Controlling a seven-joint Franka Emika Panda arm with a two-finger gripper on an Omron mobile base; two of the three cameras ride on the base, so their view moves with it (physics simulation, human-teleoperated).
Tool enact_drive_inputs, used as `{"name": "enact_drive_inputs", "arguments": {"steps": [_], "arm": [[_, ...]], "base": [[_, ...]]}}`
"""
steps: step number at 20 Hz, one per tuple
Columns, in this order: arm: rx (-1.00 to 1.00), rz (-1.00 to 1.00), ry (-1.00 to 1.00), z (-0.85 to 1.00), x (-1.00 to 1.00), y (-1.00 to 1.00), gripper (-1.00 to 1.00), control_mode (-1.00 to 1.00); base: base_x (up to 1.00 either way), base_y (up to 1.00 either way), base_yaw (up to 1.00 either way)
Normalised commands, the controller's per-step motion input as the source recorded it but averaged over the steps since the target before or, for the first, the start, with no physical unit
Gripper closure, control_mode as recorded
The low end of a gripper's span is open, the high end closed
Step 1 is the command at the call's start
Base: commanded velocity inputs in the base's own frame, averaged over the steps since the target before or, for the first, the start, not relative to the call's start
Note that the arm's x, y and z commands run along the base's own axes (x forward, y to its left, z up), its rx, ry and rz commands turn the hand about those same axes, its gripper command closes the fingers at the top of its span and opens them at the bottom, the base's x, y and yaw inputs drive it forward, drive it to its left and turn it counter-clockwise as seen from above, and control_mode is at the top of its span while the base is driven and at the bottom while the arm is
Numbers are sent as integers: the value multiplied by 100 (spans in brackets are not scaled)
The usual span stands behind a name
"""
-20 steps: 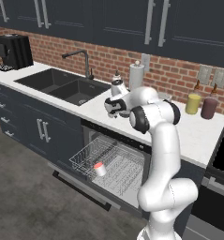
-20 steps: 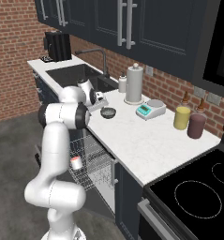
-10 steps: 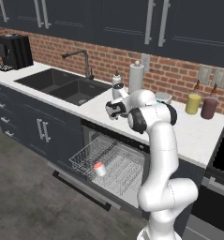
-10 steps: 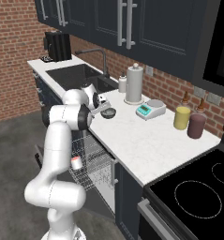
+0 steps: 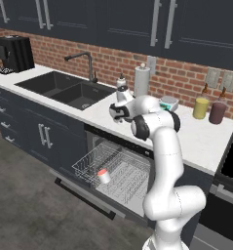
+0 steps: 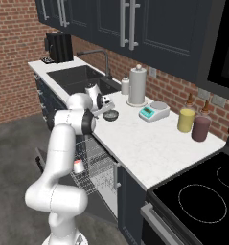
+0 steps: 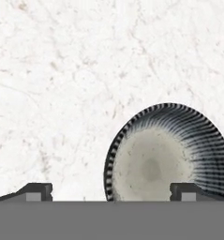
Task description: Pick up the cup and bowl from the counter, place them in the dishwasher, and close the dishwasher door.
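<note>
The tool (image 7: 111, 191) hangs low over the counter (image 7: 62, 70) with its two dark tips spread wide apart in the hand view, one at the lower left over bare marble and the other at the lower right, in front of the bowl (image 7: 167, 154). That view looks straight down into the bowl, showing a pale grey centre and a dark ribbed rim, and about the left half of the bowl lies between the tips, nearer the right one; nothing is pinched. The right base view shows what the hand view cannot: the bowl (image 6: 110, 115) sits on the counter (image 6: 149, 148) near its front edge, just beside the tool (image 6: 104, 109), with a paper towel roll (image 6: 137, 86) and a small scale (image 6: 154, 111) farther back. In the left base view the hand (image 5: 120, 110) blocks the bowl, but the open dishwasher (image 5: 119, 171) is plain: its door (image 5: 84, 193) is dropped flat, the wire rack (image 5: 115, 172) is pulled out, and the cup (image 5: 104, 176) already rests in the rack, standing upright. The right base view shows the cup (image 6: 78, 166) low beside the arm.
</note>
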Motion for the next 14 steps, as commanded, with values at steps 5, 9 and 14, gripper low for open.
{"name": "enact_drive_inputs", "arguments": {"steps": [5, 9, 14], "arm": [[0, 2, 0, -3, 13, 0, -100, -100], [0, 1, 1, -10, 12, -1, -100, -100], [0, 0, 8, -26, 1, 0, -100, -100]], "base": [[0, 0, 0], [0, 0, 0], [0, 0, 0]]}}
